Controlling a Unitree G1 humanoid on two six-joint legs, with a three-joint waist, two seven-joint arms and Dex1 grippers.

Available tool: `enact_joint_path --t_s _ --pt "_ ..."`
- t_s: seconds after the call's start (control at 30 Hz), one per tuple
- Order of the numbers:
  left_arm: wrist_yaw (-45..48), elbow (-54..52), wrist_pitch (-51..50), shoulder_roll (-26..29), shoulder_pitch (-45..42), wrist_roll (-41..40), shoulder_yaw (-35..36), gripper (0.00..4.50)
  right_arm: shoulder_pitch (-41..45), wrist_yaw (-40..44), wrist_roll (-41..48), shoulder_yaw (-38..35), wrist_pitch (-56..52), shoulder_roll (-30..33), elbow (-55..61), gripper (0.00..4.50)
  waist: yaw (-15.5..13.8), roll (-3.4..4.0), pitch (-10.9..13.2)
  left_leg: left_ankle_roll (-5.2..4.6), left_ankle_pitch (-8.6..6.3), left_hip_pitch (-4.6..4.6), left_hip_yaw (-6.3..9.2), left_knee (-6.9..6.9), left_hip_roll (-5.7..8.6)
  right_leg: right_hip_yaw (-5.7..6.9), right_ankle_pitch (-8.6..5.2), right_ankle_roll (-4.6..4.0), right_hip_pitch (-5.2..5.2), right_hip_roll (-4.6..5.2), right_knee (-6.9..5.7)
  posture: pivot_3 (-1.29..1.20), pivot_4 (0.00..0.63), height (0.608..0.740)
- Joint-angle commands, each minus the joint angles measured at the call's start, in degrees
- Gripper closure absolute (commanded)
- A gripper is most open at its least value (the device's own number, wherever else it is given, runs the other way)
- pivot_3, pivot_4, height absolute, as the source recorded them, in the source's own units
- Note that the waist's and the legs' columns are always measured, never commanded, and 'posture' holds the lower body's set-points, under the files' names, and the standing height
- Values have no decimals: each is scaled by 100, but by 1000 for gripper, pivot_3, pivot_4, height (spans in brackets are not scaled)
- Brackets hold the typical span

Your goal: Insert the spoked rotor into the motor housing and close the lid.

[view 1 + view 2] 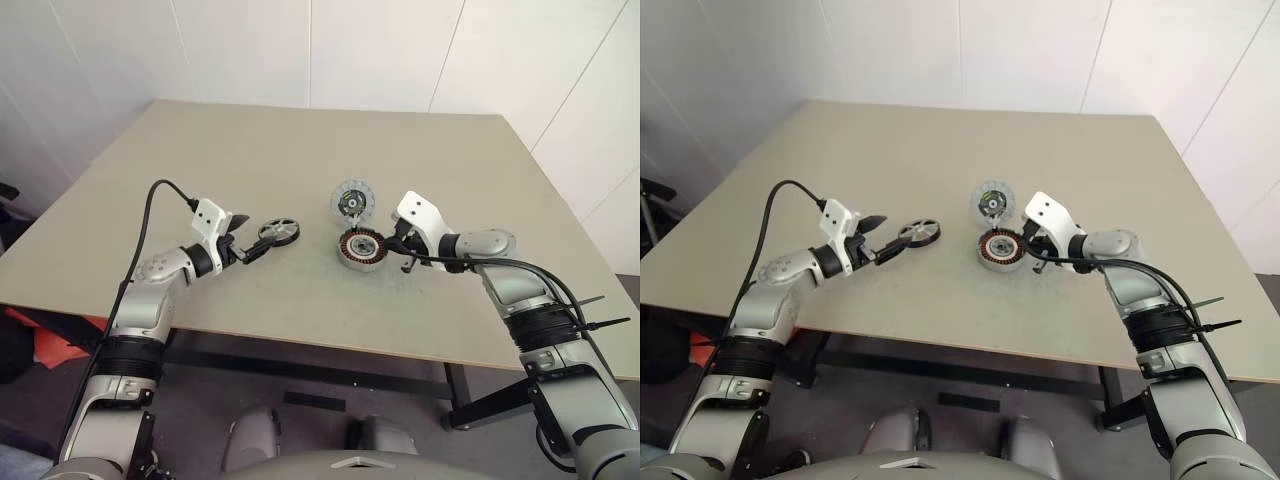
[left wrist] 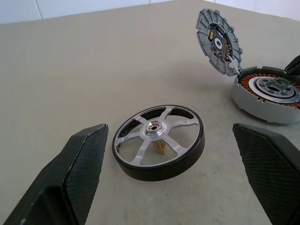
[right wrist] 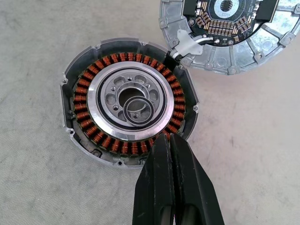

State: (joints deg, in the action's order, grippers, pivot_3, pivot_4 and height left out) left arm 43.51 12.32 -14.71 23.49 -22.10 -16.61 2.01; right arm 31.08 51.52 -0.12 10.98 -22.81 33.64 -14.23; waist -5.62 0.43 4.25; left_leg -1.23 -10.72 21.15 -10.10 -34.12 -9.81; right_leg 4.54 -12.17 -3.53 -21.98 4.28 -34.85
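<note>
On the beige counter (image 1: 300,150), my left gripper (image 2: 171,176) stands with jaws wide on either side of the spoked rotor (image 2: 158,142) — lined up, I judge, for a grasp not yet made. To the right sits the motor housing (image 3: 127,108), its copper windings exposed and a small metal ring (image 3: 138,110) lying loose on the hub. The lid (image 1: 351,201) stands hinged open at its far edge. My right gripper (image 3: 171,183) — jaws shut on nothing — is at the housing's right rim.

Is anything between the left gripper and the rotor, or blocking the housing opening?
Nothing lies between the open left gripper and the spoked rotor. A tiny metal ring rests on the motor housing hub, and the shut right gripper is at its rim.
</note>
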Motion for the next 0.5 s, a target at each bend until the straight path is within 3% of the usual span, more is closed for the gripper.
enact_joint_path --t_s 0.03,0.5 --pt "27 -101 123 41 -144 -1 46 0 72 -6 -16 12 23 4 282 4479 -3 0 0 0 0 0 0 0 0 0 0 0 0 0 0 0 0 740" --pt "-19 -116 131 44 -130 1 75 0 -72 -13 -3 258 -141 -213 578 4479 1 0 0 0 0 -1 0 0 -1 0 0 1 0 0 0 0 0 740"
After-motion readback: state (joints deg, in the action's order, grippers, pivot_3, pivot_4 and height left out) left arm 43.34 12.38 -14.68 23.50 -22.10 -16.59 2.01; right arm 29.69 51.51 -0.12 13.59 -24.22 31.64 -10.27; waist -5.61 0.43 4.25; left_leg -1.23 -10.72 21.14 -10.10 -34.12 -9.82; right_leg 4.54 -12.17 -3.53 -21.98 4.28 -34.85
